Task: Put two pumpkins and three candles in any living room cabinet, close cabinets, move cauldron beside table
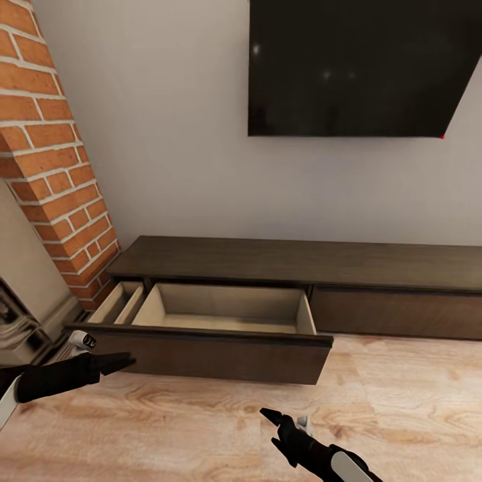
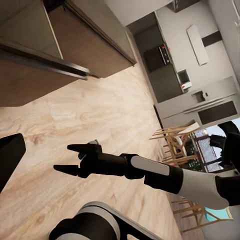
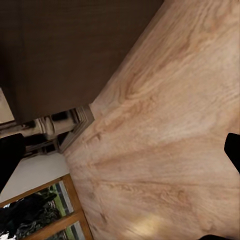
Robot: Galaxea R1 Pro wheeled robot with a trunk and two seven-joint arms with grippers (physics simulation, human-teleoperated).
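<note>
The left end effector (image 1: pixel 124 362) is seen low at the left of the head view, held above the wooden floor (image 1: pixel 402 402) just in front of the pulled-out drawer front. Its black fingers are spread open, but one overlaps the other there. Nothing is seen held in it.

The right end effector (image 2: pixel 67 159) is seen in the left wrist view with its two black fingers (image 2: pixel 80 148) spread apart and nothing between them. In the head view it is placed low, near the middle, over the floor and apart from the cabinet (image 1: pixel 294 264).

The cabinet, a long low dark-brown TV console, is set against the pale wall. Its left wide drawer (image 1: pixel 227 314) is drawn out, and a pale beige interior is shown, with nothing seen lying in it. A narrower divided compartment (image 1: pixel 120 301) is seen beside it on the left. The drawer front (image 1: pixel 402 311) to the right is shut flush.

A dark television screen (image 1: pixel 355 67) is mounted above the cabinet, and a red brick column (image 1: pixel 53 167) is seen at the left.
</note>
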